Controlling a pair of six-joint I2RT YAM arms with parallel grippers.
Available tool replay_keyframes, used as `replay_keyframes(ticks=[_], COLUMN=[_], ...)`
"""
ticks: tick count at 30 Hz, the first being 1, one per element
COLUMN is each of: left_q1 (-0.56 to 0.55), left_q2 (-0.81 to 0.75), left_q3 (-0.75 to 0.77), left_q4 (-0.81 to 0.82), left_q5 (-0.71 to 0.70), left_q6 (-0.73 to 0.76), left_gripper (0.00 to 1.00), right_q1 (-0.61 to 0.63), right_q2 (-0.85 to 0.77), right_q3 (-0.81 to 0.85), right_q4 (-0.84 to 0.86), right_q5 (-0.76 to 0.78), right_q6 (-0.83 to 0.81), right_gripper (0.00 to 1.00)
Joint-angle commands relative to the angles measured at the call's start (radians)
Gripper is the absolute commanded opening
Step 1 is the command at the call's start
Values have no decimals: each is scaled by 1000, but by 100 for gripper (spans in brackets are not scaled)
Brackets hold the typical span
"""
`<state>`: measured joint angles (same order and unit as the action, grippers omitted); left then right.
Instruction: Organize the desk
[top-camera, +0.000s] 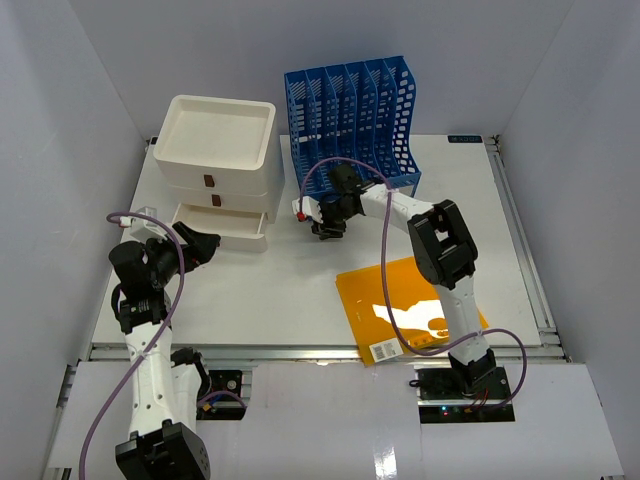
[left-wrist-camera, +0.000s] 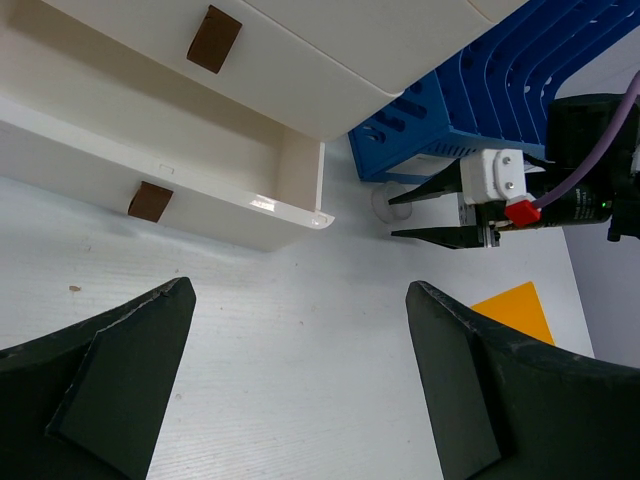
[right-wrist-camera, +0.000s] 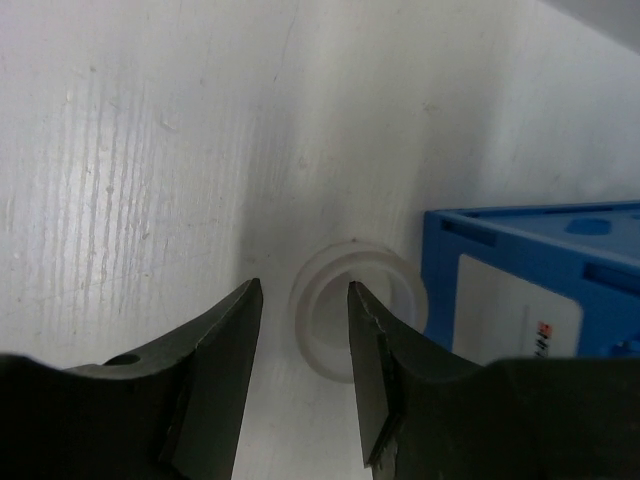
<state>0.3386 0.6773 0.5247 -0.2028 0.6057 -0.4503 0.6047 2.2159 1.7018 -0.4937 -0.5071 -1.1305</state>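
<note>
The desk (top-camera: 280, 290) is a white tabletop with metal rails. A small white ring, like a tape roll (right-wrist-camera: 350, 315), lies on it by the front left corner of the blue file rack (top-camera: 350, 110). My right gripper (right-wrist-camera: 303, 285) is open and low over the ring, with one finger outside its left wall and the other inside its hole. In the top view my right gripper (top-camera: 325, 228) hides the ring. My left gripper (left-wrist-camera: 300, 288) is open and empty over bare desk, in front of the open bottom drawer (left-wrist-camera: 200, 190). It shows at the left in the top view (top-camera: 205, 243).
A white drawer unit (top-camera: 215, 150) stands at the back left, its bottom drawer (top-camera: 225, 225) pulled out. An orange folder (top-camera: 365, 295) lies at the front right beside the right arm. The left wrist view shows the right gripper (left-wrist-camera: 392, 217) and the blue rack (left-wrist-camera: 470, 100).
</note>
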Motion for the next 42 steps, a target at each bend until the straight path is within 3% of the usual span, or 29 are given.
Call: replay_keyframes(ticks=[1,10,13,20,26,34,42], left_q1=[6,5,5,5,5,4,5], left_q2=[-8,-12,-12,-31,-59,-103,-119], left_q3=[16,17,15,17,20,27,31], left_q4=[1,3,3,1,-18,-49,-61], left_q5=[-5,-6,-1,-16,-79,-170,-200], left_q6=[4,2,2,2,4,-1,0], left_gripper=[98,98,98,98,98,98,98], right_q1=[-5,-10,-7,71,179,292,352], right_q2=[34,3,-21,-154,-189,-100,20], right_q3=[38,-8,-37,-98,67,326,400], right_q4=[7,-31,-79,-144,-263,-33,228], right_q5=[17,-9,-52,-132,-183,-28,281], right_q6=[20,9,5,18,92,402,617], right_gripper=[45,27,8,8,8,8,8])
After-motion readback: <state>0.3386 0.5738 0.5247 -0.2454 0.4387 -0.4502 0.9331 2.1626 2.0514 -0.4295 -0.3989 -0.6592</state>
